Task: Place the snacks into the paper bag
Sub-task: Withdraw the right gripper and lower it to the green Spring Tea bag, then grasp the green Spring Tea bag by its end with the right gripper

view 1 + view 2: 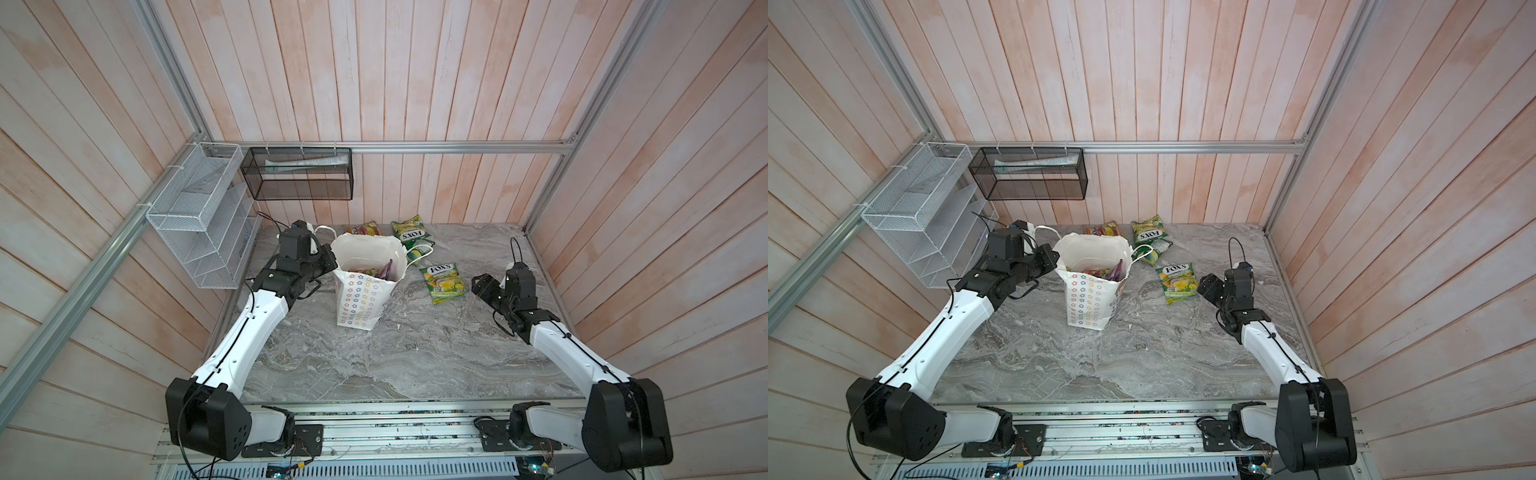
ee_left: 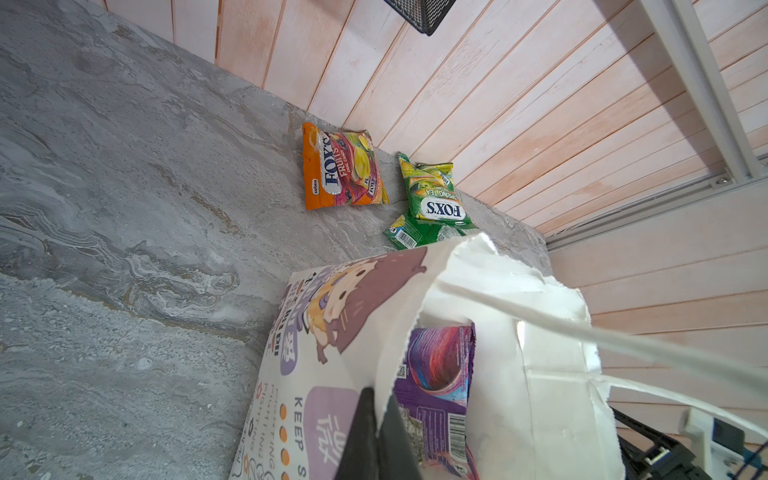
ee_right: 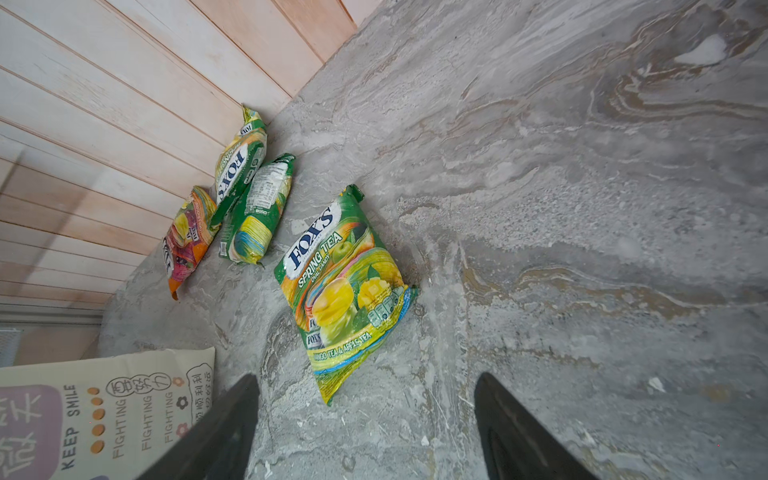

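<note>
I am pinching the paper bag (image 1: pixel 360 299) by its rim at its 9 o'clock side with my left gripper (image 2: pixel 376 401), jaws closed on the paper, so the mouth is standing open. A purple packet (image 2: pixel 436 365) is lying inside. My right gripper (image 3: pixel 365 376) is hanging spread wide and empty, low over the table (image 1: pixel 415 357), at 3 o'clock of the nearest green-yellow packet (image 3: pixel 345 291), which is lying flat at the bag's 3 o'clock. Two more green packets (image 1: pixel 409 232) and an orange one (image 2: pixel 340 166) are lying at the bag's 12 to 1 o'clock, by the back wall. I judge I am reaching to pick. Next I am needing to lower over the near packet's edge, close on it, lift, and carry it toward 9 o'clock over the mouth.
</note>
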Robot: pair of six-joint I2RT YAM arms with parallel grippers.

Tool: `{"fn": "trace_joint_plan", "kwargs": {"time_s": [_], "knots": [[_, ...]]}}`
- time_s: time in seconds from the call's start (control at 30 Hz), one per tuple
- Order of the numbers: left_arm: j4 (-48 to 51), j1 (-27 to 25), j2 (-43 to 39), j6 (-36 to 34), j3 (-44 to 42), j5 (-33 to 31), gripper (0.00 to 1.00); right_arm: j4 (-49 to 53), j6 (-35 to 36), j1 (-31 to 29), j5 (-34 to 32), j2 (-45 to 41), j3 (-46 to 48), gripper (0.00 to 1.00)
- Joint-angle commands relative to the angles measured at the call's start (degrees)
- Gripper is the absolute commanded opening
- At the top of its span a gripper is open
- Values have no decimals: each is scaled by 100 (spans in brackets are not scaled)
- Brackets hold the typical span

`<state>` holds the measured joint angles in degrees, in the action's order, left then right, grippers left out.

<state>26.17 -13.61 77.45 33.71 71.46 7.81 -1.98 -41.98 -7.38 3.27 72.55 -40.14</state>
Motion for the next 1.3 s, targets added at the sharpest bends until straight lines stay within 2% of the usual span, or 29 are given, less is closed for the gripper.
{"fn": "trace_joint_plan", "kwargs": {"time_s": [0.0,0.5,0.63,0.83,0.97,1.17,1.27], "knots": [[-193,44,-77,-3,131,8,1,-531,35,43,343,340,37,82],[-253,90,-101,30,105,133,1,-547,400,50,977,2393,-970,74],[-262,93,-96,39,96,212,1,-556,496,85,1171,2872,-1215,63],[-279,126,-116,39,96,204,1,-561,480,104,1245,3319,-1368,56],[-308,131,-132,56,79,272,1,-658,436,97,1283,3477,-1334,48],[-352,195,-85,126,62,463,1,-834,362,97,1290,3564,-1225,30],[-360,202,-90,120,52,420,1,-892,314,109,1370,3600,-1199,16]]}}
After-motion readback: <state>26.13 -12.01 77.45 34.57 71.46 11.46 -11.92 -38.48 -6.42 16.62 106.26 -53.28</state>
